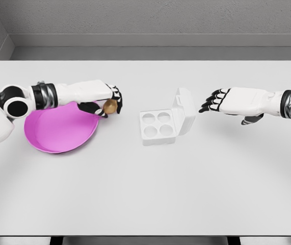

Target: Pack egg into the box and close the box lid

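Note:
A brown egg [110, 106] sits in the curled fingers of my left hand [108, 102], just past the right rim of the pink plate [58, 130]. The white egg box [158, 125] lies in the middle of the table, with several empty round cups. Its lid [185, 109] stands raised at the box's right side. My right hand [214, 101] hovers to the right of the lid, fingers spread and pointing left, holding nothing.
The white table [145, 194] stretches wide in front of the box and plate. A grey wall runs along the far edge.

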`<state>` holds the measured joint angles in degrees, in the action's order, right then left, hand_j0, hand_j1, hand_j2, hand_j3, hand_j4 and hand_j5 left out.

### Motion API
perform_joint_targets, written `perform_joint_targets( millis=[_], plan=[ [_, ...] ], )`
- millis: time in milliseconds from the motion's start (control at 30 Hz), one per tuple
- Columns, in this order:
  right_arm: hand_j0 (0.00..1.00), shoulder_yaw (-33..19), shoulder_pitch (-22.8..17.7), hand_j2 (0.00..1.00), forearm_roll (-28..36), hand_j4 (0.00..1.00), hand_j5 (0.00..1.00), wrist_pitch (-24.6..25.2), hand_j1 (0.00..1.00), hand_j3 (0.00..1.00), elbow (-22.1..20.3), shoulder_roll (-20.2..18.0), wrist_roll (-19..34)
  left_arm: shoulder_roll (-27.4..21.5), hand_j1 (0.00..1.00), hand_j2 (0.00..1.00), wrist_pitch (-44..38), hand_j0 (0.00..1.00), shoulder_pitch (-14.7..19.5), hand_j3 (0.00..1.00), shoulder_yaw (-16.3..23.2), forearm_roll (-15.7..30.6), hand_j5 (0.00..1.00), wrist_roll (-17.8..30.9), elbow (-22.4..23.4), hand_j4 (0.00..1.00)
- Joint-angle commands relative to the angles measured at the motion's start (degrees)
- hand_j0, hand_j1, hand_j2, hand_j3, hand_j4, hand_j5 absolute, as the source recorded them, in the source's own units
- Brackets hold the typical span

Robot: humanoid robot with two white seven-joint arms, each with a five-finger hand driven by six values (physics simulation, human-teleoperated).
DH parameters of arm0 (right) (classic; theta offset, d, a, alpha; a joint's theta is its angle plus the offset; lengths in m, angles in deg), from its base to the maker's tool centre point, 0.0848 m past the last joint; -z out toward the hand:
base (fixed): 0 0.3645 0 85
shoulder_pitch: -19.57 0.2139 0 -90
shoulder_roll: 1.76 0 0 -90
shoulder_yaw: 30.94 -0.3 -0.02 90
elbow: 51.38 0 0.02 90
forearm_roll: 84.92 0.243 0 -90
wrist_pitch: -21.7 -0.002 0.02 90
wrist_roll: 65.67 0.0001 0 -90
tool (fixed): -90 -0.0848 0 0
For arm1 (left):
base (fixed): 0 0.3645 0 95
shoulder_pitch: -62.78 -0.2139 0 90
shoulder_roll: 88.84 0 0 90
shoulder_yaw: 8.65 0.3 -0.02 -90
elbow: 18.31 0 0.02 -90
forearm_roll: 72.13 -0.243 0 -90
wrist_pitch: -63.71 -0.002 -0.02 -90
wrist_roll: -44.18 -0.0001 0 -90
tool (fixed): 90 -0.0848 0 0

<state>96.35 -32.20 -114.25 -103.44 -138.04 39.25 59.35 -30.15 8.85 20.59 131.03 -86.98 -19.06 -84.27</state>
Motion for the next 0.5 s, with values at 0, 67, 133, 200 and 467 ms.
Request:
perform_joint_targets(
  millis=[0, 67, 133, 200, 467],
  plan=[
    [1.00, 0.0, 0.0, 1.00, 0.2, 1.00, 1.00, 0.1, 1.00, 1.00, 0.0, -0.1, 0.0, 4.1, 0.40, 0.40, -0.1, 0.40, 0.1, 0.40, 1.0, 0.3, 0.40, 0.0, -0.1, 0.40],
    [1.00, 0.0, 0.0, 1.00, 0.2, 1.00, 1.00, 0.1, 1.00, 1.00, 0.0, -0.1, 0.0, 5.6, 0.40, 0.40, -0.1, 0.40, 1.3, 0.40, 2.8, 0.4, 0.40, 0.0, 0.0, 0.40],
    [1.00, 0.0, 0.0, 1.00, 0.2, 1.00, 1.00, 0.1, 1.00, 1.00, 0.0, -0.1, 0.0, 7.2, 0.40, 0.40, -0.1, 0.40, 2.4, 0.40, 4.3, 0.3, 0.40, 0.0, 0.0, 0.40],
    [1.00, 0.0, 0.0, 1.00, 0.2, 1.00, 1.00, 0.1, 1.00, 1.00, 0.0, -0.1, 0.0, 8.4, 0.40, 0.40, -0.1, 0.40, 2.5, 0.40, 4.5, -0.5, 0.40, 0.0, 0.1, 0.40],
    [1.00, 0.0, 0.0, 1.00, 0.2, 1.00, 1.00, 0.1, 1.00, 1.00, 0.0, -0.1, 0.0, 9.4, 0.41, 0.41, -0.1, 0.41, 3.0, 0.41, 4.5, -3.3, 0.41, 0.0, 0.9, 0.41]
  ],
)
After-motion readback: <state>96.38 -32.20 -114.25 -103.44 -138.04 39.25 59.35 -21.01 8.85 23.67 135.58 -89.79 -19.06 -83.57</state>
